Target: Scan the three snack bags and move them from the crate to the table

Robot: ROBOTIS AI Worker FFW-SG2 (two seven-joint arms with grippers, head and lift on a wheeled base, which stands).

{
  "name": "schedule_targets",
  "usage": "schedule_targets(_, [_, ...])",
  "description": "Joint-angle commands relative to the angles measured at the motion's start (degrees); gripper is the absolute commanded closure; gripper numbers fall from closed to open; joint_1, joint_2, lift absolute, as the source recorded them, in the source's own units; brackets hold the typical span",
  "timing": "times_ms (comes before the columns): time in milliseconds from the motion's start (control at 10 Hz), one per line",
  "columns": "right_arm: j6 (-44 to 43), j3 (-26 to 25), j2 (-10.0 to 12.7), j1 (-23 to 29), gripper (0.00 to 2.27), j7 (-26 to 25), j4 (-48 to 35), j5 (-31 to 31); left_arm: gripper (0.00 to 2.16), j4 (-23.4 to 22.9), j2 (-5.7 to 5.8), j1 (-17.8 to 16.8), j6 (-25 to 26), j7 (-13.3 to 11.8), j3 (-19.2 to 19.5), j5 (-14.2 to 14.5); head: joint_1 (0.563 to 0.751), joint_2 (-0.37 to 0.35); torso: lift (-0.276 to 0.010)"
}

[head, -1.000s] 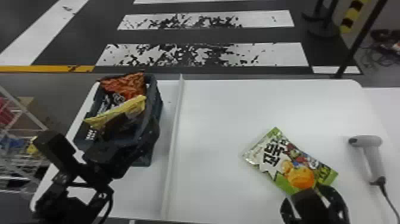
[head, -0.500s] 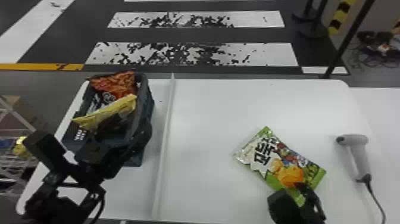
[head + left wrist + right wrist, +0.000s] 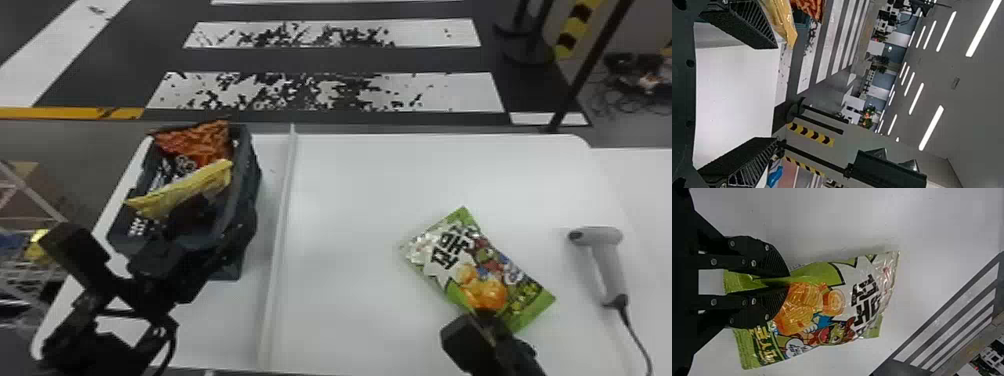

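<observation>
Green bag [image 3: 477, 265] turns slightly, your right gripper [image 3: 487, 325] clamped on it; your left gripper's [image 3: 197, 250] fingers stand apart near the crate [image 3: 247, 182].

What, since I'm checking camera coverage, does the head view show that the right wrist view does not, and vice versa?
Head view: the crate holding an orange-red bag and a yellow bag, the scanner and the left arm.

Right wrist view: ridged finger surfaces, with a fold of the green bag pinched between them.

Both: the green bag, the right claw, the white table and the striped floor.
</observation>
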Motion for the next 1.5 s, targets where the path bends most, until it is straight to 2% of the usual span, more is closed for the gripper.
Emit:
schedule_targets(0, [-0.3, -0.27, -0.51, 0.71, 2.24, 0.3, -3.17, -0.7, 0.03, 0.06, 0.0, 0.04, 0.0, -0.26, 0.02, 0.11, 0.695, 0.074, -0.062])
schedule_targets(100, [3.75, -1.76, -0.78, 0.71, 2.24, 2.84, -7.83, -4.39, 0.03, 0.06, -0.09, 0.13, 0.18, -0.44, 0.02, 0.11, 0.695, 0.083, -0.062])
schedule_targets(300, [7.97, -8.71, 0.1, 0.89, 2.25, 6.8, -16.71, -19.24, 0.03, 0.06, -0.18, 0.13, 0.0, -0.53, -0.06, 0.11, 0.695, 0.093, -0.062])
schedule_targets(400, [8.14, -12.66, 2.65, 1.24, 2.24, 9.26, -20.05, -26.8, 0.03, -0.03, -0.18, 0.31, 0.0, -0.61, -0.06, 0.11, 0.695, 0.101, -0.062])
schedule_targets(500, [10.78, -19.25, 7.75, 1.51, 2.25, 13.74, -22.77, -37.79, 0.03, -0.21, -0.18, 0.4, 0.0, -0.79, -0.24, 0.11, 0.695, 0.124, -0.062])
schedule_targets(700, [15.88, -28.92, 12.49, 0.89, 2.25, 14.71, -25.23, -57.74, 0.03, -0.65, 0.09, 0.48, 0.0, -0.79, -0.59, -0.07, 0.695, 0.173, -0.062])
schedule_targets(800, [18.51, -35.34, 15.83, 0.71, 2.25, 14.62, -24.62, -66.79, 0.03, -0.73, 0.18, 0.57, 0.18, -1.23, -0.59, -0.15, 0.695, 0.184, -0.062])
schedule_targets(900, [19.74, -40.7, 18.12, 0.63, 2.25, 14.36, -21.8, -73.21, 0.03, -0.82, 0.26, 0.75, 0.18, -1.32, -0.33, -0.07, 0.695, 0.185, -0.062])
schedule_targets(1000, [19.22, -45.27, 18.47, 0.45, 2.25, 13.21, -17.59, -79.36, 0.03, -1.0, 0.26, 0.83, 0.18, -1.32, -0.24, -0.07, 0.695, 0.17, -0.062])
schedule_targets(1200, [18.34, -53.44, 18.7, -0.6, 2.25, 11.19, -8.88, -86.83, 0.03, -1.17, 0.18, 0.83, 0.18, -1.23, -1.47, -1.03, 0.695, 0.118, -0.062])
schedule_targets(1400, [17.99, -57.31, 18.7, -2.8, 2.25, 9.79, -2.29, -88.15, 0.03, -1.52, 0.18, 0.66, 0.0, -0.88, -3.49, -3.14, 0.695, 0.0, -0.062])
